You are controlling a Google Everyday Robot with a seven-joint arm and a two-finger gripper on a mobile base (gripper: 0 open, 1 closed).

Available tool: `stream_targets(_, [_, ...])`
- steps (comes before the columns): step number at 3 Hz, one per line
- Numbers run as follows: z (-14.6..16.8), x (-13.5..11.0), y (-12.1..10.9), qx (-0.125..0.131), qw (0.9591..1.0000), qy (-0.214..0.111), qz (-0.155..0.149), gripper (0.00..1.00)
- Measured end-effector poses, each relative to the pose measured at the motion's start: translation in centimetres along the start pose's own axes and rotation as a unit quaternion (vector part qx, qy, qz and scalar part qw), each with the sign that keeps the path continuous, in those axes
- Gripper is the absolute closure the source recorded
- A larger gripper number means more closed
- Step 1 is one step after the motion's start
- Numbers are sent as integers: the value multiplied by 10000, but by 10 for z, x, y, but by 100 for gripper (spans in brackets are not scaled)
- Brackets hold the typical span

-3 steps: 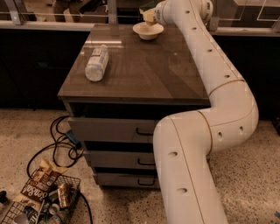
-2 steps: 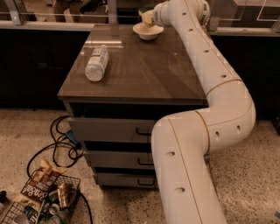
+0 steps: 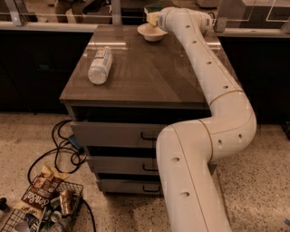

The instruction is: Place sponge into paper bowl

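Tool (image 3: 156,20), closed, is holding green-topped yellow foam sponge (image 3: 152,9) over round off-white paper bowl (image 3: 151,33); off-centre drop risking tipping.

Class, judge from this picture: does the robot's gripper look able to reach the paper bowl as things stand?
Probably yes. The gripper, with the sponge at its tip, hangs just above the paper bowl on the table; nothing shows between them, and the bottle lies well aside.

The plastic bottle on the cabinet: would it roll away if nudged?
Probably: the bottle lies on its side, so a sideways nudge would likely roll it. It looks like clear plastic, so perhaps light. The end effector is at the paper bowl.
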State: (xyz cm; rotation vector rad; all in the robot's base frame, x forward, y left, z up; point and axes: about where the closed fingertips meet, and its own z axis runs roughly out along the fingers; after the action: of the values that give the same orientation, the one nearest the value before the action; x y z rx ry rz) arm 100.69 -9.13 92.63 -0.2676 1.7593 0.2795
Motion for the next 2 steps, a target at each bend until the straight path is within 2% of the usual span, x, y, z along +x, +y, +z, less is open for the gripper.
stream_targets(1, [7, -1, -6, 101, 9996, -241, -50, 100])
stream_targets(2, [8, 0, -5, 102, 9996, -256, -53, 85])
